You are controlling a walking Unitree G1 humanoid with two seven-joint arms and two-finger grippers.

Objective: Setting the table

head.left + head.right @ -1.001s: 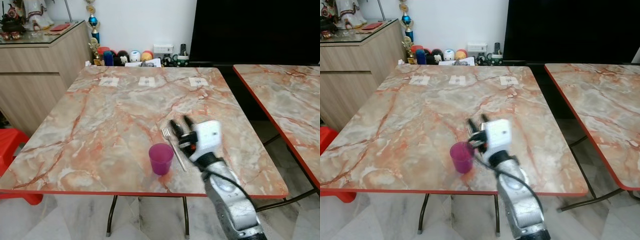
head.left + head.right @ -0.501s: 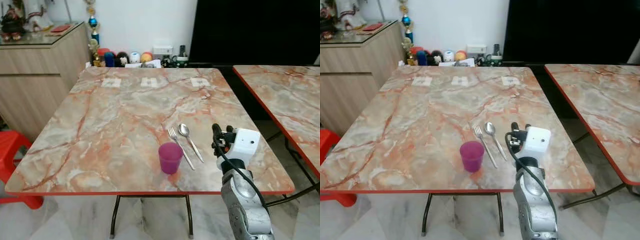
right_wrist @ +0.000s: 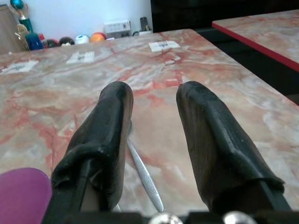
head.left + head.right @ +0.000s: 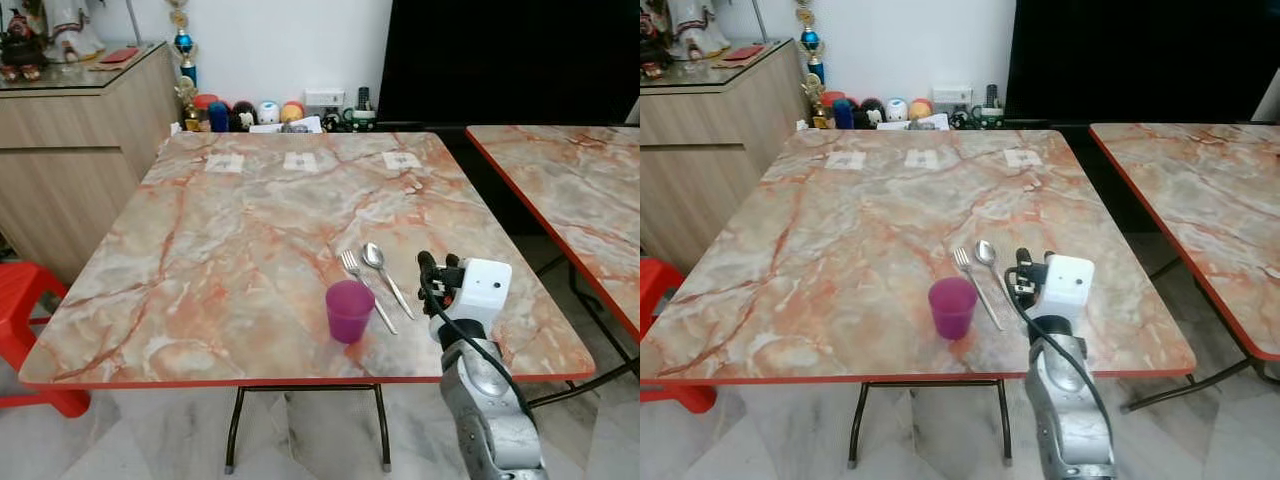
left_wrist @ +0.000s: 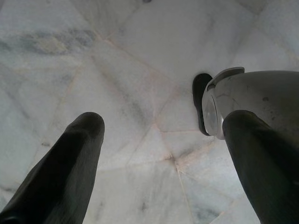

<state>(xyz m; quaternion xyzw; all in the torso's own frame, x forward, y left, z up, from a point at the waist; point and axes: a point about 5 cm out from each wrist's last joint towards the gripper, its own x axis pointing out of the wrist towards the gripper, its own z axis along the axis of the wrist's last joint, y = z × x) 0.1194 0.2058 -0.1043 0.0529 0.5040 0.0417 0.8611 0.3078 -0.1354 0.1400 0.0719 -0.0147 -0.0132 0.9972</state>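
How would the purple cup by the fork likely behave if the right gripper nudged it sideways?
The purple cup looks like thin plastic with nothing visible inside, so probably light. Standing upright on the smooth marble table, it would likely slide, or tip if pushed near the rim.

A purple cup (image 4: 349, 310) stands upright just beside a fork (image 4: 364, 288) and spoon (image 4: 385, 277) lying flat.

Right gripper (image 3: 154, 100) raised, fingers (image 3: 110, 126) parted; left gripper (image 5: 159, 126) hangs idle.
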